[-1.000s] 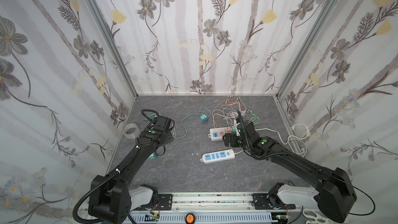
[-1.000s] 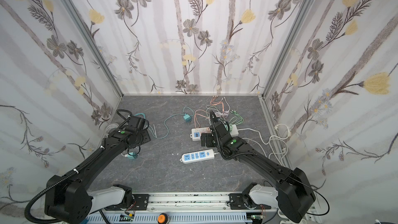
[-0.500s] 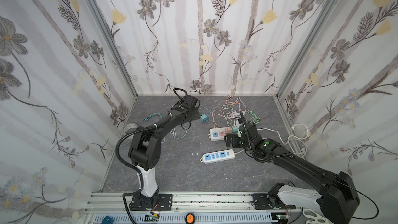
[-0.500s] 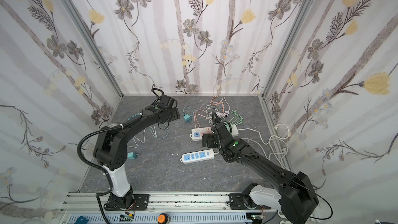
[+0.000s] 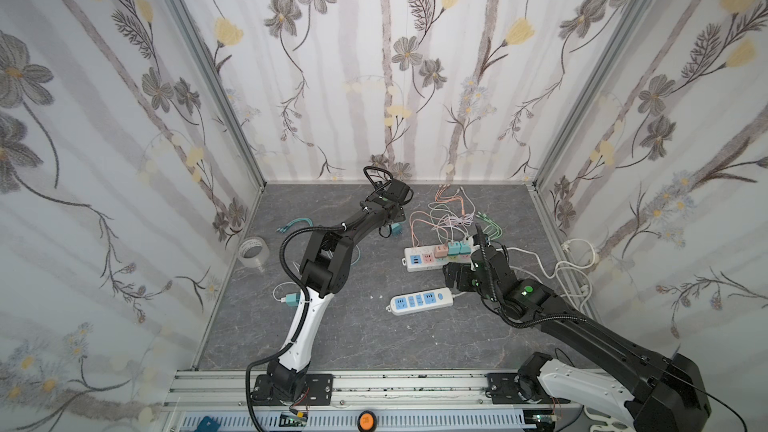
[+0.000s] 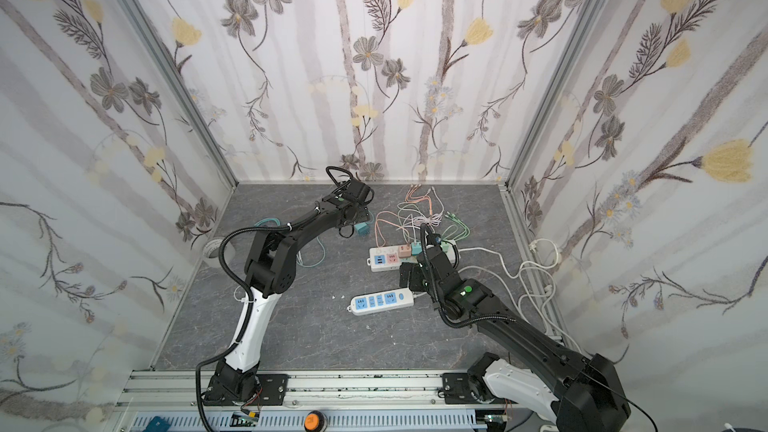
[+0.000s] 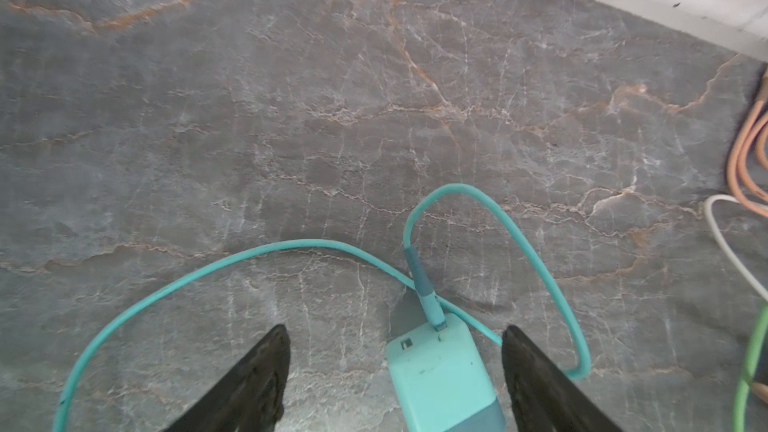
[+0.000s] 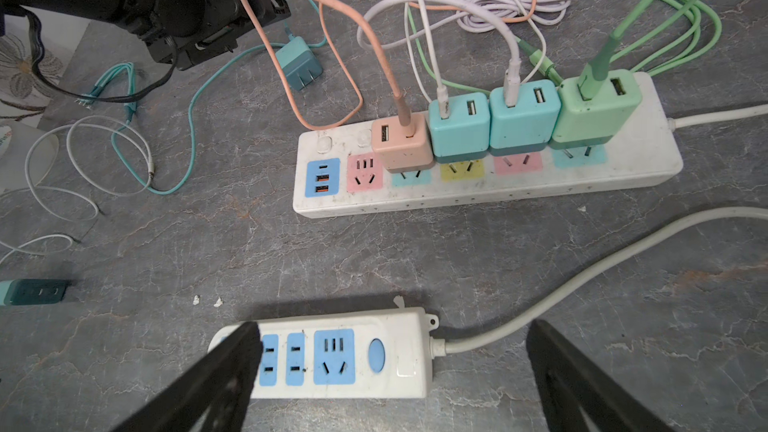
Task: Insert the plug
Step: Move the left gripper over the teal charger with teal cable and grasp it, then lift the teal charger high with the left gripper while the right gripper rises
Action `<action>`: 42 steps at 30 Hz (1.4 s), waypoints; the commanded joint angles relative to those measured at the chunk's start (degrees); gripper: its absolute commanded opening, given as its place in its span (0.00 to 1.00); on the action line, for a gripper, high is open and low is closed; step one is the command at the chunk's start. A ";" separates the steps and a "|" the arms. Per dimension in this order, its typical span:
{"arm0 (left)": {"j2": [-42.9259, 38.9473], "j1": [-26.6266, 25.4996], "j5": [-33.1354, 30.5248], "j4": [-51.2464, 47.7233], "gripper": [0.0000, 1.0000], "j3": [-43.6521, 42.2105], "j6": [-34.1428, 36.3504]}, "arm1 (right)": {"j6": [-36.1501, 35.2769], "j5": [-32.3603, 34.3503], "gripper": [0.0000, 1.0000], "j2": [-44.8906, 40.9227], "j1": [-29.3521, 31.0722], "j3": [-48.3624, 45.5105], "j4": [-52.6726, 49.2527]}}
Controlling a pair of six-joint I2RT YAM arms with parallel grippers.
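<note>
The teal plug [image 7: 444, 371] lies on the grey surface [image 7: 291, 118] near the back wall, its cable looped ahead of it. It sits between the widely spread fingers of the left end effector [image 7: 395, 328], whose arm stretches far forward with the wrist tipped down. The right arm reaches low, and the right end effector [image 8: 392, 326] is spread wide above the small power strip [image 8: 332, 355], near the larger power strip [image 8: 478, 189].

A teal plug [image 7: 442, 371] lies on the grey tabletop [image 7: 291, 97] between spread black fingers [image 7: 249, 380], touching neither
</note>
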 commanded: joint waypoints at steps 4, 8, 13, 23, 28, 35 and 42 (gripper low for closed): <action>4.17 -1.07 -0.15 -4.59 0.81 6.00 -1.39 | 0.67 1.89 0.99 -0.91 0.06 -0.54 0.95; 5.51 -1.87 -1.10 -5.09 0.79 5.97 -3.15 | 0.87 2.33 0.99 -1.88 0.06 -1.15 1.12; 6.80 -1.89 0.01 -5.38 0.74 5.95 -4.84 | 0.98 2.77 0.99 -2.68 0.06 -1.57 0.92; 3.24 -2.05 1.04 -3.51 0.61 -0.65 -4.62 | 1.21 2.83 0.99 -2.11 0.06 -1.62 1.01; 1.24 -2.05 2.21 -2.81 0.52 -2.62 -3.00 | 1.13 2.64 0.99 -1.54 0.06 -1.34 0.92; -2.70 -1.72 1.42 0.75 0.33 -9.44 1.07 | 1.06 2.59 0.99 -1.36 0.06 -1.54 1.08; -13.54 -0.76 2.78 15.22 0.17 -26.91 7.32 | 1.99 3.34 0.99 -2.36 -0.11 -1.41 1.10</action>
